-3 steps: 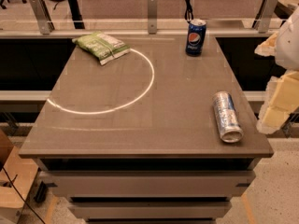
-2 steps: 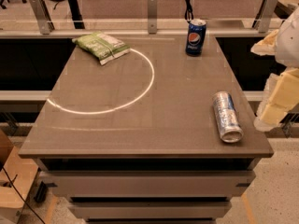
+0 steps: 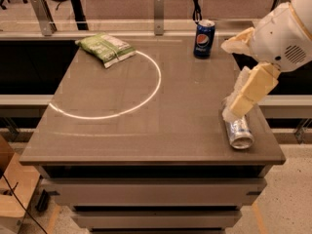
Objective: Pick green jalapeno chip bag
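The green jalapeno chip bag (image 3: 106, 48) lies flat at the far left corner of the grey table (image 3: 146, 126), its pale printed panel facing up. My gripper (image 3: 227, 80) hangs at the right side of the table, over the silver can, far to the right of the bag. Its two cream fingers (image 3: 251, 89) stand apart, open and empty, pointing left and down. Nothing touches the bag.
A blue Pepsi can (image 3: 204, 38) stands upright at the far right of the table. A silver can (image 3: 238, 130) lies on its side near the right front edge, partly behind my lower finger. A bright ring of light (image 3: 146, 97) crosses the tabletop. Rails run behind the table.
My arm has moved left, from beside the table's right edge to above the silver can. The bag and both cans have not moved.
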